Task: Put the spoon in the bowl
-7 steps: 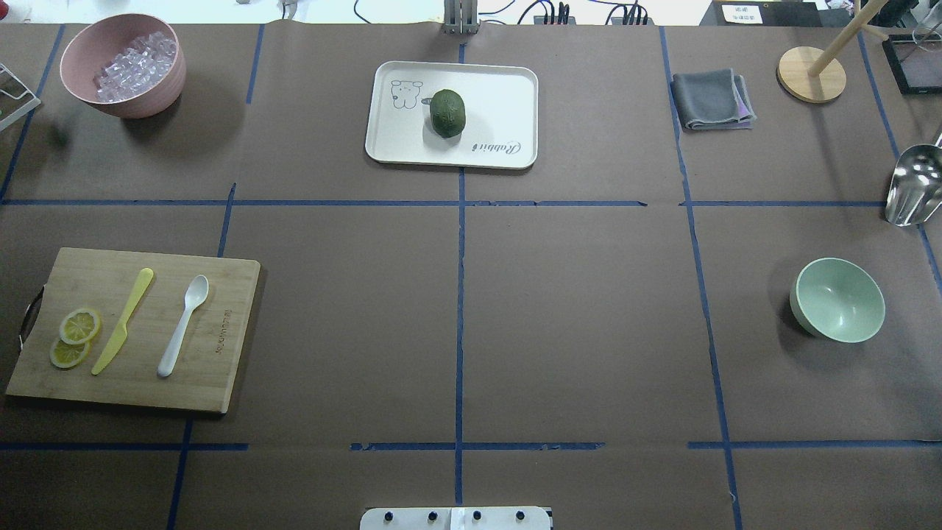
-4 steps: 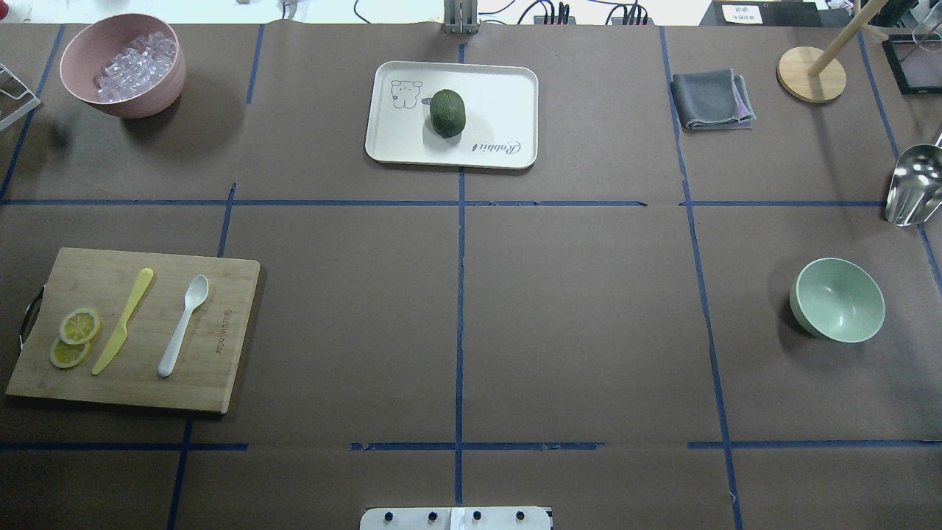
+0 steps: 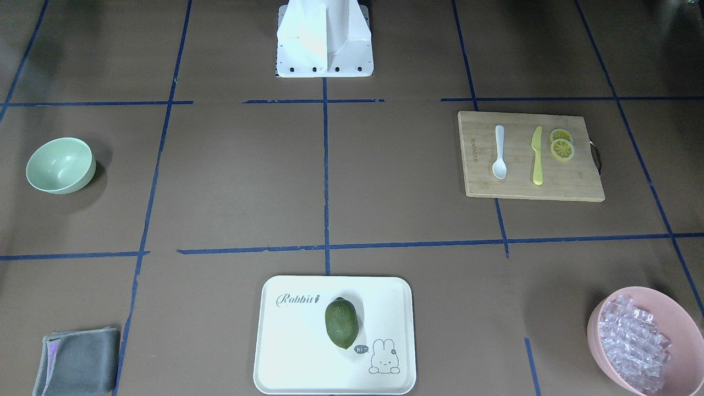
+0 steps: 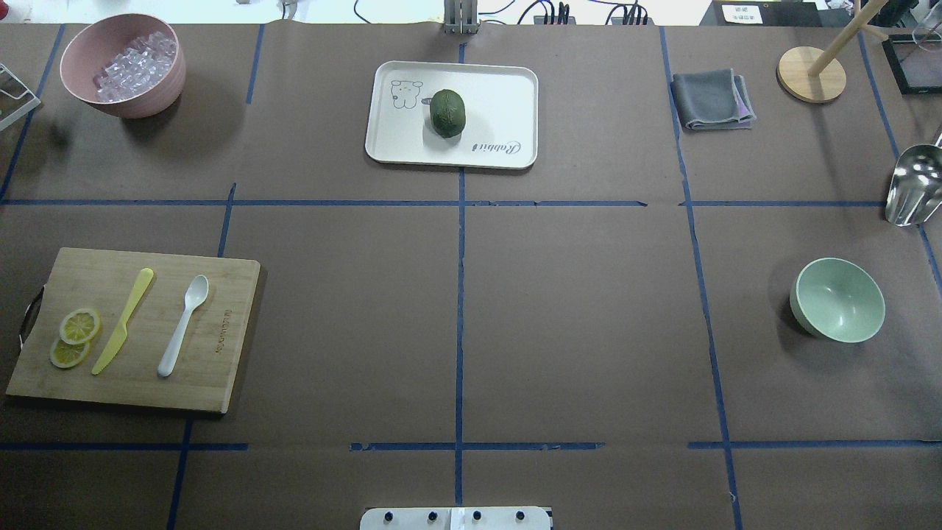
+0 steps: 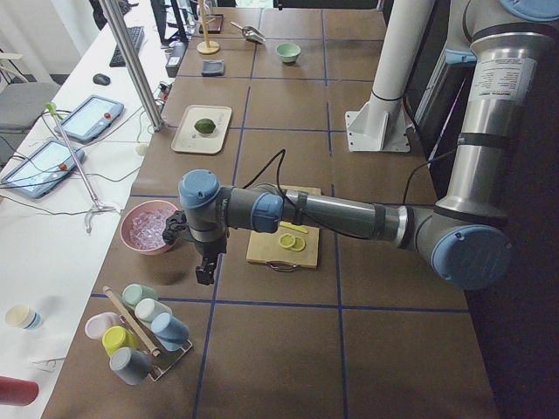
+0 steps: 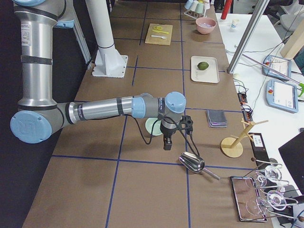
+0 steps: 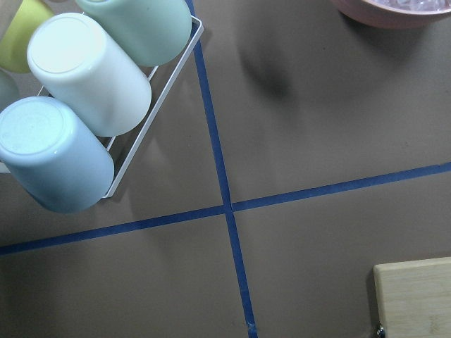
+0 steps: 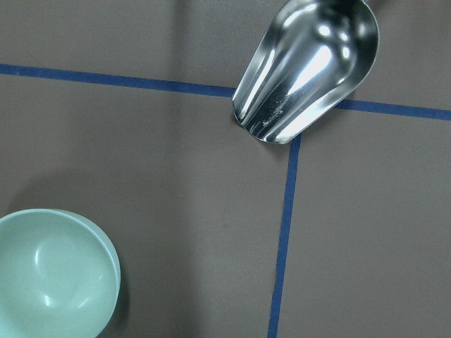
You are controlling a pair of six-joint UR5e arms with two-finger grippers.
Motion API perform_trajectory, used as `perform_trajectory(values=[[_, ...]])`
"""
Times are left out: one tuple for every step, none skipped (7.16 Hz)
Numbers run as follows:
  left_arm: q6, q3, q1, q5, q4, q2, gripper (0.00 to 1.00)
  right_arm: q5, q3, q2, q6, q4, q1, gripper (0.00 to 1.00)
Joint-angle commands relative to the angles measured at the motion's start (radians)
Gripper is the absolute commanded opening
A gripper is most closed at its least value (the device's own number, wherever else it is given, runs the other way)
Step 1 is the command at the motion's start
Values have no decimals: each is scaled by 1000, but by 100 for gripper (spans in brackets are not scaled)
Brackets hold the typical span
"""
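Note:
The white spoon [image 4: 182, 326] lies on a bamboo cutting board [image 4: 221, 309] at the near left, beside a yellow knife [image 4: 123, 321] and lemon slices [image 4: 75, 337]. It also shows in the front view [image 3: 499, 151]. The mint-green bowl [image 4: 837, 299] stands empty at the right and shows in the right wrist view [image 8: 53, 274]. My left gripper [image 5: 206, 272] hangs beyond the board, near the pink bowl and cup rack. My right gripper [image 6: 167, 144] hangs beside the green bowl [image 6: 153, 127] and the scoop. Only the side views show them, so I cannot tell their state.
A pink bowl of clear cubes [image 4: 121, 65] stands far left. A white tray [image 4: 500, 96] with a green fruit [image 4: 448, 112] is far centre. A grey cloth [image 4: 711, 99], wooden stand [image 4: 812, 73] and metal scoop [image 4: 914, 184] are at right. A cup rack [image 7: 84, 91] lies under the left wrist.

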Motion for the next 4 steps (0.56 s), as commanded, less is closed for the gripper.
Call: perform_trajectory(values=[[5, 6, 0, 1, 0, 0, 100, 0, 0, -3, 0, 0, -3, 100], [5, 0, 0, 1, 0, 0, 100, 0, 0, -3, 1, 0, -16, 99], [5, 0, 0, 1, 0, 0, 100, 1, 0, -3, 27, 26, -30, 99], [5, 0, 0, 1, -12, 0, 100, 1, 2, -6, 165, 117, -80, 99]])
